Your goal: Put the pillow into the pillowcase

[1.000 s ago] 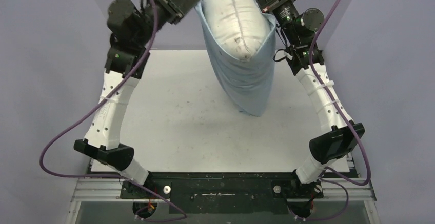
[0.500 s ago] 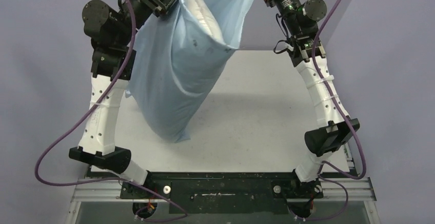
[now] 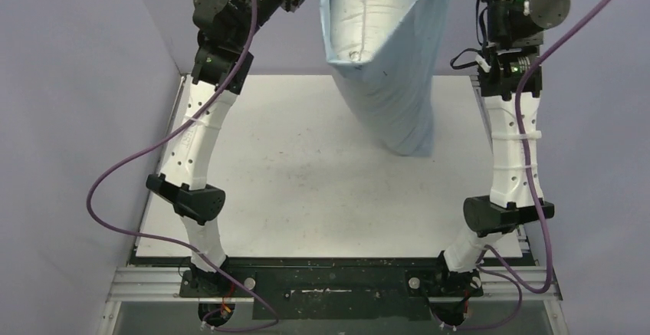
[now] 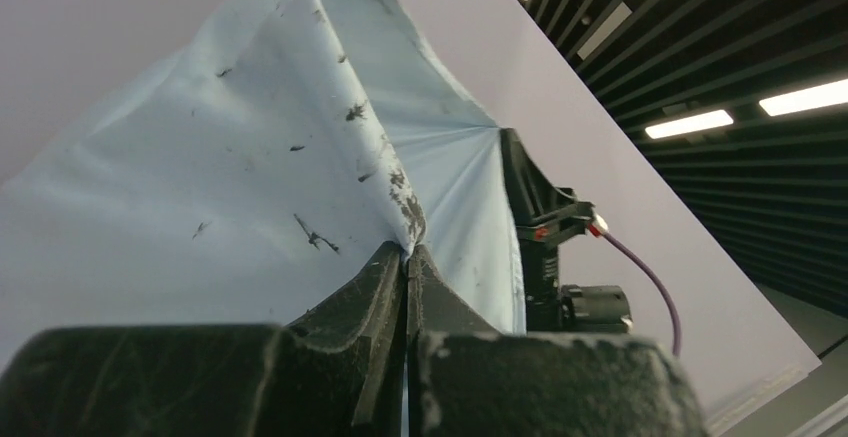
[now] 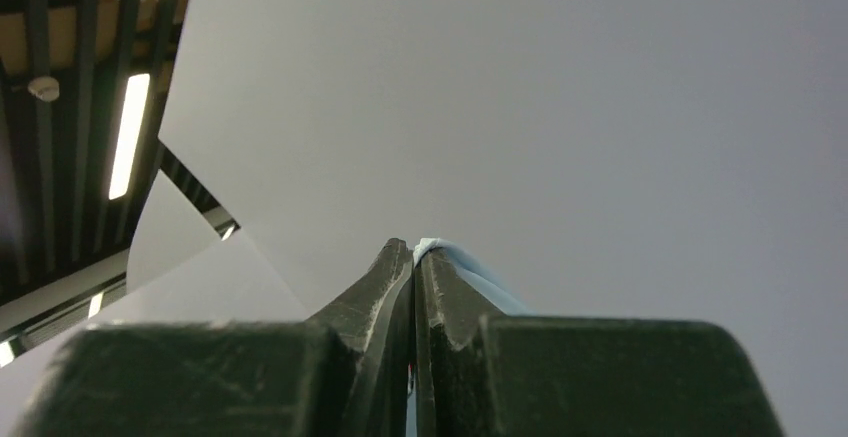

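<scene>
My left claw [image 4: 405,253] and right claw [image 5: 414,250] each pinch the pillowcase [image 3: 402,97], pillow [image 3: 368,5] inside, above the far desk [image 3: 306,182].

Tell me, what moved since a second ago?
The pillowcase, with the pillow inside, swung left, then back right; its tip now hangs over the table's far right part. Both arms straightened and shifted right with it. Nothing was let go: the left pincer and right pincer stay shut on the pillowcase's top edge.
</scene>
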You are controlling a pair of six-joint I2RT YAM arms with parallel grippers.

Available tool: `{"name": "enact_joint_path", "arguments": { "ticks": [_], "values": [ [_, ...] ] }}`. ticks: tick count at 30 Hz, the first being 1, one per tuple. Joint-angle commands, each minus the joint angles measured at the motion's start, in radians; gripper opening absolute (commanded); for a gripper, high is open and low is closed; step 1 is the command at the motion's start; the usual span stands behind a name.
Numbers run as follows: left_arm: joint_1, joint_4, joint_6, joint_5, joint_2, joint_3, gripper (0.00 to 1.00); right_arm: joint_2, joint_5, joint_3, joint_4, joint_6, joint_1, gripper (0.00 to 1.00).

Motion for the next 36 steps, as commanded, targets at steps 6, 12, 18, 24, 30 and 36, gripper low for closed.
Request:
{"name": "enact_joint_path", "arguments": {
  "ticks": [6, 12, 18, 24, 30, 36],
  "values": [
    [-0.044, 0.031, 0.069, -0.065, -0.103, -0.283, 0.00, -0.120, -0.030, -0.084, 0.125, -0.131, -0.015, 0.00],
    [0.056, 0.042, 0.175, -0.101, -0.436, -0.974, 0.00, -0.183, -0.226, -0.516, 0.087, -0.188, 0.085, 0.00],
    [0.236, 0.058, 0.268, 0.032, -0.586, -1.521, 0.00, -0.185, -0.238, -0.931, 0.212, -0.162, 0.267, 0.00],
    [0.376, -0.025, 0.363, 0.022, -0.683, -1.751, 0.00, -0.059, -0.197, -0.977, 0.283, -0.099, 0.394, 0.00],
    [0.498, -0.071, 0.415, -0.014, -0.708, -1.770, 0.00, 0.108, -0.238, -0.854, 0.414, -0.032, 0.520, 0.00],
    [0.573, -0.188, 0.441, -0.042, -0.647, -1.669, 0.21, 0.169, -0.305, -0.866, 0.687, 0.199, 0.572, 0.17]
  ]
}}
